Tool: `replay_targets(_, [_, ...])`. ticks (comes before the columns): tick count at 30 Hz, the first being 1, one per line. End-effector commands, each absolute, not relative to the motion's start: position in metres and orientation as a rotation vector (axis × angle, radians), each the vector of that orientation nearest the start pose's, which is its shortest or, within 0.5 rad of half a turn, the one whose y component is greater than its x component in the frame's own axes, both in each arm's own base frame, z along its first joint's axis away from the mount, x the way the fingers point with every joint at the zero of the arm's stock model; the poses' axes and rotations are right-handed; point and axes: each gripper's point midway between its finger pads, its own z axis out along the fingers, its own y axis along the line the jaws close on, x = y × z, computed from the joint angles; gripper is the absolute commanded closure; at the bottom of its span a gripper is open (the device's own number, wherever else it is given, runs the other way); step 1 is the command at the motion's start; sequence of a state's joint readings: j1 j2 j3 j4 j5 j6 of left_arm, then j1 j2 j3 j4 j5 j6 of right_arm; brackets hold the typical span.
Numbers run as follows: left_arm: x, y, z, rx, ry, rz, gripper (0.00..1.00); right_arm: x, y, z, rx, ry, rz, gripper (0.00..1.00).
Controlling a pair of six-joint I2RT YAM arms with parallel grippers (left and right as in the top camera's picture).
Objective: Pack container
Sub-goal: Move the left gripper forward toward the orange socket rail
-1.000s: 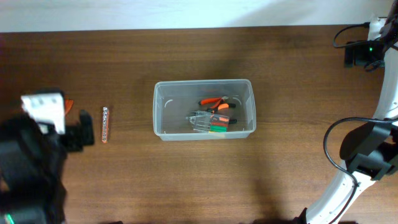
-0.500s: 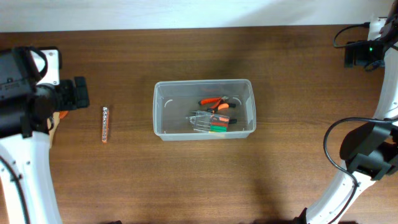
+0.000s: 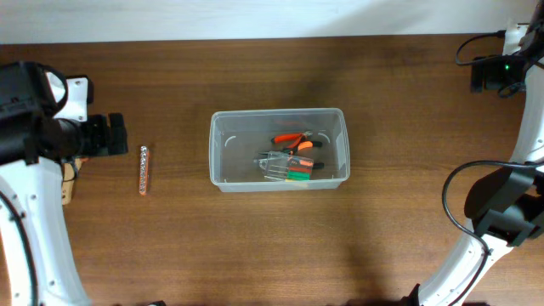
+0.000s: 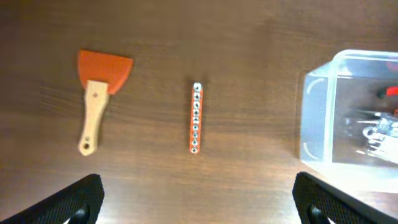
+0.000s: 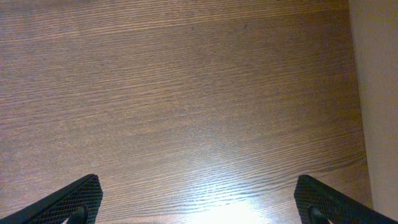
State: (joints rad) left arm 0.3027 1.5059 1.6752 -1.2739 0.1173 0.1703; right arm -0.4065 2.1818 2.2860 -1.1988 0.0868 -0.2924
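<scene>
Container (image 3: 278, 112): mid-table, mouth up, long axis 9-to-3 o'clock.
Room: bit strip (image 3: 144, 170) well apart at 9 o'clock.
Left gripper (image 3: 117, 136): spread wide, empty.
Right gripper (image 5: 199, 202): spread wide.

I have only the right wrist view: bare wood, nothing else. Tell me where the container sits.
Observer: The container stands mid-table in the overhead view.
Operator: Report what is in it.
Observer: Orange-handled pliers and a clear case of coloured bits lie in its right half.
Operator: List what is outside it.
Observer: A red strip of silver bits and an orange scraper with a wooden handle lie on the table to its left, near the open left gripper.
</scene>
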Motion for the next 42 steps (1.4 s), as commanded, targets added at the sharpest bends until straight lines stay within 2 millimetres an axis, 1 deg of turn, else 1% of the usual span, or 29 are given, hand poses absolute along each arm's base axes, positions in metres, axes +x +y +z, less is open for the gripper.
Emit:
replay_targets(1, [0.340,0.080,0.254,-0.166,2.672,-0.105,0.01,0.472,-0.222,0.202,0.191,2.684,-0.336,0.01])
replay_targets(4, [0.342,0.081,0.249,-0.170,2.687,-0.110,0.01,0.472,-0.222,0.202,0.191,2.684,-0.336,0.01])
replay_targets(18, [0.346,0.082,0.249,-0.167,2.676,-0.105,0.01,0.472,-0.222,0.202,0.191,2.684,-0.336,0.01])
replay_targets(24, [0.352,0.084,0.239,-0.173,2.707,-0.119,0.01,0.472,-0.222,0.202,0.191,2.684,-0.336,0.01])
replay_targets(27, [0.360,0.087,0.236,-0.175,2.722,-0.124,0.01,0.472,-0.222,0.202,0.191,2.684,-0.336,0.01])
replay_targets(34, [0.392,0.098,0.241,-0.130,2.704,-0.107,0.01,0.472,-0.222,0.202,0.192,2.684,-0.335,0.01])
replay_targets(37, [0.397,0.099,0.231,-0.115,2.744,-0.121,0.01,0.472,-0.222,0.202,0.192,2.684,-0.335,0.01])
replay_targets(40, [0.395,0.101,0.214,-0.112,2.808,-0.111,0.01,0.472,-0.222,0.202,0.191,2.684,-0.336,0.01])
replay_targets(42, [0.395,0.104,0.206,-0.118,2.833,-0.091,0.01,0.472,-0.222,0.202,0.191,2.684,-0.336,0.01])
